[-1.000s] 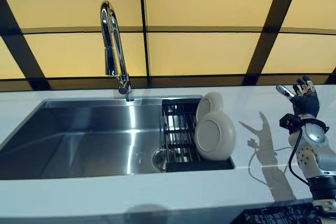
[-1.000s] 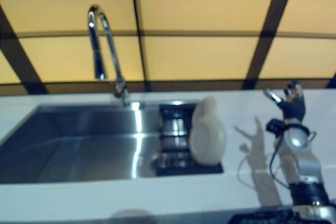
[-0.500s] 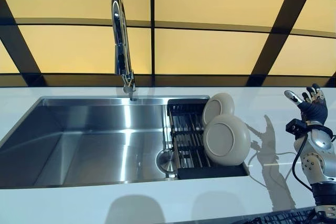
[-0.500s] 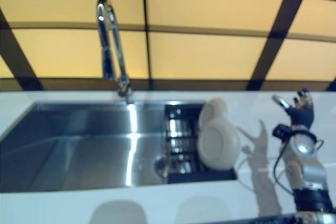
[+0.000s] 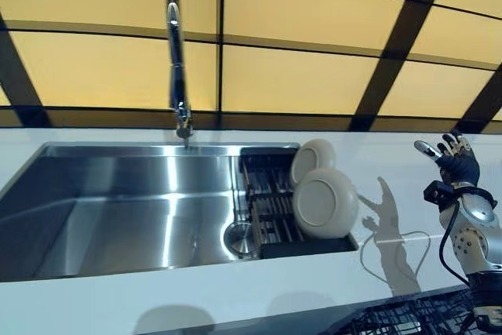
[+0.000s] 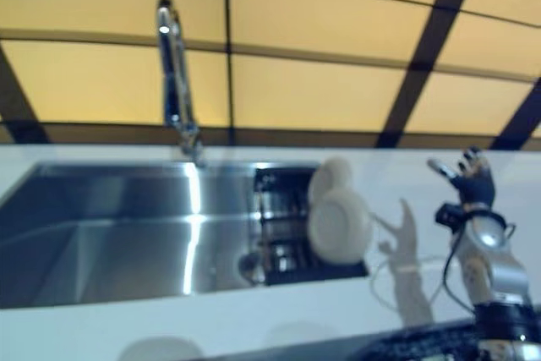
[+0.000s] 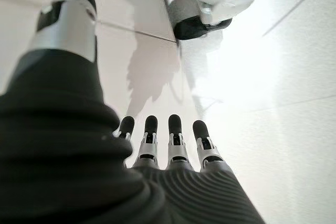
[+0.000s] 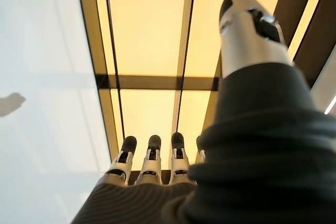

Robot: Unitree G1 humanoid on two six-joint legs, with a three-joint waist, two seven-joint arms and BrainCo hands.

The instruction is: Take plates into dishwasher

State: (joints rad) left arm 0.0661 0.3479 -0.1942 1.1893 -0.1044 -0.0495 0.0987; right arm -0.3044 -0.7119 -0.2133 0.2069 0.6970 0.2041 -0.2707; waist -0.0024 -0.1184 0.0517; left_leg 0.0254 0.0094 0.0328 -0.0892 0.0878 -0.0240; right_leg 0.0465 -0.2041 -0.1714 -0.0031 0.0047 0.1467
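Note:
Two beige plates stand on edge in a black drying rack at the right end of the sink: a larger front plate and a smaller back plate behind it. My right hand is raised over the white counter, well to the right of the plates, open and holding nothing. In its wrist view the straight fingers point at the yellow tiled wall. My left hand shows only in its own wrist view, open and empty, over a pale surface.
A steel sink fills the left, with a tall chrome faucet behind it. White counter lies between the rack and my right hand. A black wire dishwasher rack shows at the bottom right, below the counter edge.
The whole picture has shifted, so the camera has moved. My right hand stays raised and open right of the plates. The plates have not moved in the rack.

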